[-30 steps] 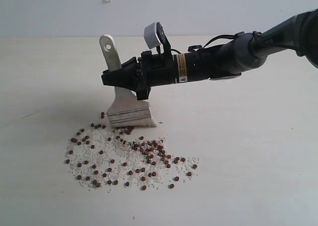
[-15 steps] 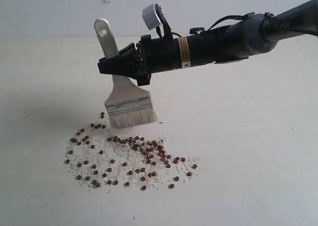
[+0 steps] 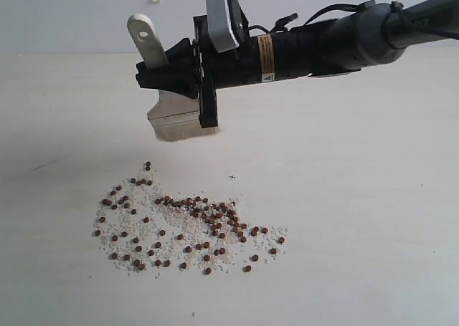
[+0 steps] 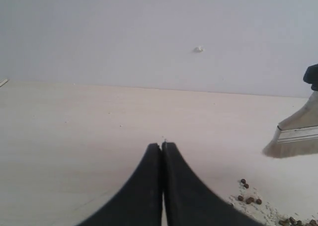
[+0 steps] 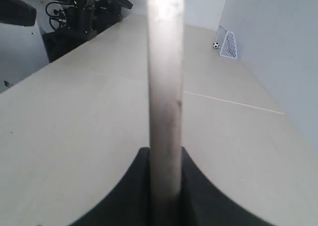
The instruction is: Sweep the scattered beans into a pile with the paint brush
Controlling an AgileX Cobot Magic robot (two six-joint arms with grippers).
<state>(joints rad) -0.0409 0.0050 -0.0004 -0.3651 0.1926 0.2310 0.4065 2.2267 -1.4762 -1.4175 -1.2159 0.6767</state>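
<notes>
The right gripper (image 3: 148, 77) reaches in from 3 o'clock of the exterior view and is clenched on the wooden handle of the paint brush (image 3: 174, 111). Its black fingers pinch the handle between the metal band and the holed end. That end sticks out past the fingers toward 11 o'clock, while the pale bristles point down toward 6 o'clock. The brush hangs in the air with its bristles clear of the table (image 3: 358, 197) and touching nothing. The beans (image 3: 215, 213) lie on the table below the brush head, which sits at about 12 o'clock of the patch and well apart from it. They are mixed with whitish grains (image 3: 154, 197) in one loose, wide patch, not gathered into a tight pile. A denser band of beans runs from the middle of the patch toward 4 o'clock, sparser beans spread toward 8 o'clock, and two or three sit alone at the 11 o'clock edge. The right wrist view shows the handle edge-on, rising straight between the two fingers. The left gripper (image 4: 162, 149) is clenched on nothing, its fingers pressed together. It hovers well above bare table, with the brush head and a few beans in its view.
</notes>
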